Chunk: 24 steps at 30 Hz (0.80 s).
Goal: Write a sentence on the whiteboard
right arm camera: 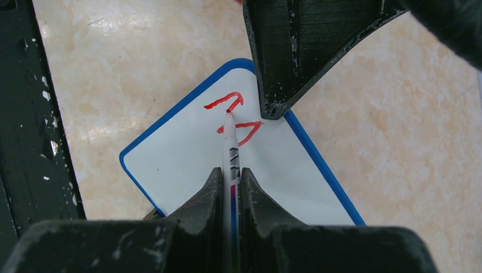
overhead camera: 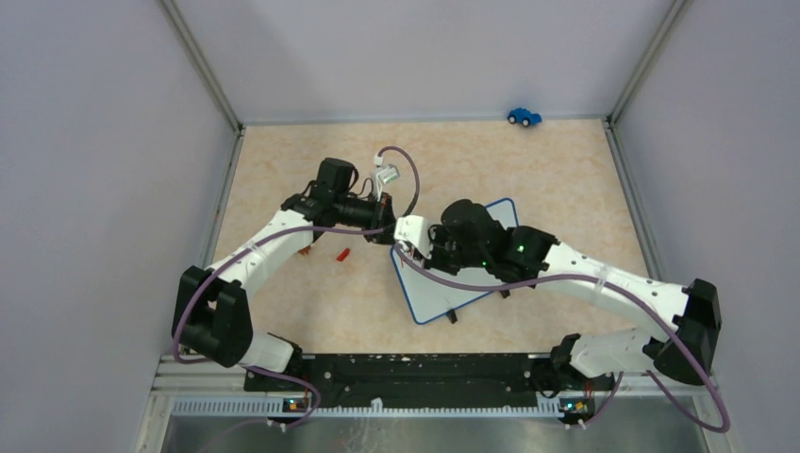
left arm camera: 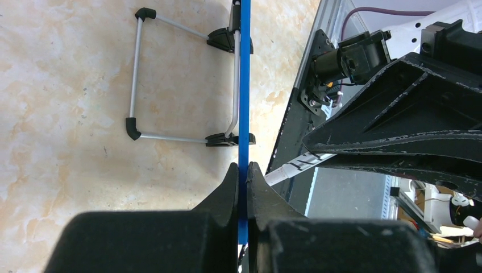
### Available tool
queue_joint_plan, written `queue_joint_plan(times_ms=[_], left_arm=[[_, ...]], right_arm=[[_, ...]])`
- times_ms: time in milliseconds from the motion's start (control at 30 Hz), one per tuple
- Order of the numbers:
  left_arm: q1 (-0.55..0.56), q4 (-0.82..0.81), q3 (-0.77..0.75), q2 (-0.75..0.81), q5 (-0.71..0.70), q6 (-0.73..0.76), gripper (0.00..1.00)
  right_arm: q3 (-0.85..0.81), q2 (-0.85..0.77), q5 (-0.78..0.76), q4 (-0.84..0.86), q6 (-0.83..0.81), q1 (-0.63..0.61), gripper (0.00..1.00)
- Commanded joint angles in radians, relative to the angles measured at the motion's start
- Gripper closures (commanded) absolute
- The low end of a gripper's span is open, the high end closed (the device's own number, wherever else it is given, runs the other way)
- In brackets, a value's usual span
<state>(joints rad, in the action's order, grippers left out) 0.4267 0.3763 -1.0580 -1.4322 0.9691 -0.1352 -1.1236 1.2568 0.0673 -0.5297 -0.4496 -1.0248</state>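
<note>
The whiteboard [overhead camera: 443, 294], white with a thin blue rim, lies tilted on the table between the arms. My left gripper [left arm camera: 242, 170] is shut on its blue rim [left arm camera: 245, 85], seen edge-on, at the board's far-left corner [overhead camera: 391, 238]. My right gripper [right arm camera: 231, 173] is shut on a white marker [right arm camera: 230, 142] whose red tip touches the board [right arm camera: 182, 159] near that corner. Of the sentence, only two short red strokes [right arm camera: 226, 102] show beside the tip. One left gripper finger [right arm camera: 295, 51] covers the board's corner just past them.
A small red cap [overhead camera: 343, 254] lies on the table left of the board. A blue toy car [overhead camera: 524, 116] sits by the back wall. The board's wire stand [left arm camera: 135, 74] with black clip feet [left arm camera: 223, 40] juts out beneath it. Walls enclose three sides.
</note>
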Motion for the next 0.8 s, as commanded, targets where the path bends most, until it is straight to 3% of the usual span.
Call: queue_joint_plan(times_ms=[0, 333, 567, 767], left_arm=[[0.003, 0.006, -0.011, -0.001, 0.015, -0.004, 1.00], [0.002, 0.003, -0.008, -0.002, 0.014, -0.004, 1.00], [0.003, 0.004, -0.008, -0.002, 0.016, 0.000, 1.00], [0.003, 0.003, -0.007, 0.001, 0.019, 0.004, 1.00]], right_arm=[[0.021, -0.030, -0.036, -0.001, 0.000, -0.008, 1.00], [0.047, -0.050, -0.045, -0.016, -0.004, -0.008, 1.00], [0.001, -0.105, 0.061, -0.041, -0.002, -0.005, 1.00], [0.015, -0.133, 0.065, -0.036, 0.014, 0.047, 1.00]])
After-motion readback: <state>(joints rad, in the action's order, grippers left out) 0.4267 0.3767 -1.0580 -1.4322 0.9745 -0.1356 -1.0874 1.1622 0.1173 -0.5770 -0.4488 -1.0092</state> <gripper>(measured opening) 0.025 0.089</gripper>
